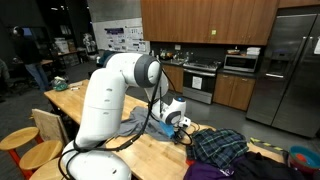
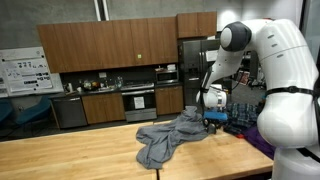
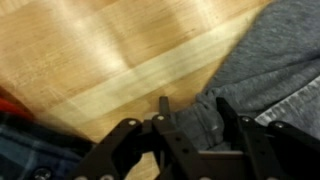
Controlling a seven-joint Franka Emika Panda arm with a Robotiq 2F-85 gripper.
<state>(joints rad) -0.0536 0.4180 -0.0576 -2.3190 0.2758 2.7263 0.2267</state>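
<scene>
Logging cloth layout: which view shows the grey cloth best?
An exterior view shows the whole grey cloth crumpled on the table. In an exterior view the arm hides a small part of the cloth; the wrist view shows only one edge.

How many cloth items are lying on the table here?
4: a grey garment beneath the pincer, a plaid garment beside it, a purple cloth next to that, and a black garment beside the purple cloth. Others may be hidden.

No writing can be read anywhere. The wall poster (image 2: pixel 22 72) in an exterior view carries print and figures too small to make out. The claw (image 3: pixel 192 110) and the grey cloth (image 3: pixel 270 50) show no legible label or brand.
</scene>
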